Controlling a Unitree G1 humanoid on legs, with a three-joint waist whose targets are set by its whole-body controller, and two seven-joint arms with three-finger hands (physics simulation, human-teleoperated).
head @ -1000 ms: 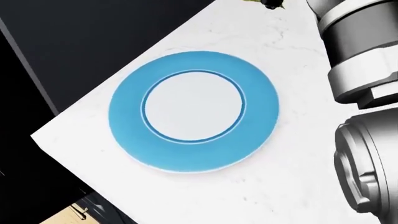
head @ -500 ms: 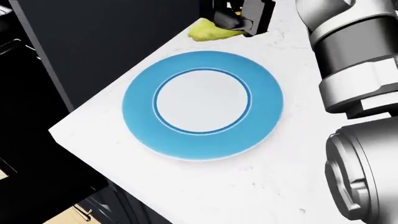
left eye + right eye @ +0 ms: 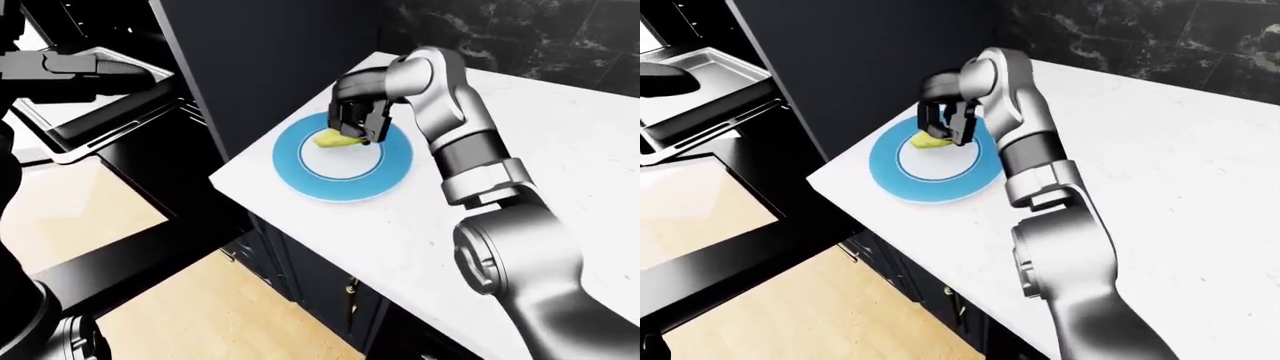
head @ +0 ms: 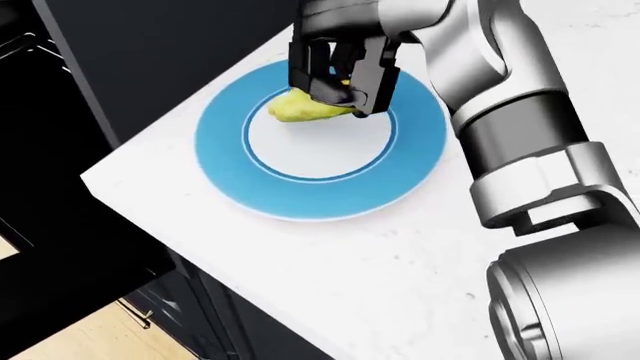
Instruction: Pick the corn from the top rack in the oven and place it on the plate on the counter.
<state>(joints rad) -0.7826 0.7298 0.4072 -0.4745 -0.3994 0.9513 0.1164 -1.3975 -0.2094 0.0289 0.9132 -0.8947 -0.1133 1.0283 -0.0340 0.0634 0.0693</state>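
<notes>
While the right hand (image 4: 335, 82) grips the corn (image 4: 298, 108) over the plate (image 4: 235, 187), only release remains.

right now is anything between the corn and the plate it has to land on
Nothing visible. The right robot hand holds the yellow corn directly over the white centre of the round blue-rimmed plate on the white marble counter; whether the corn already touches the plate cannot be told.
</notes>
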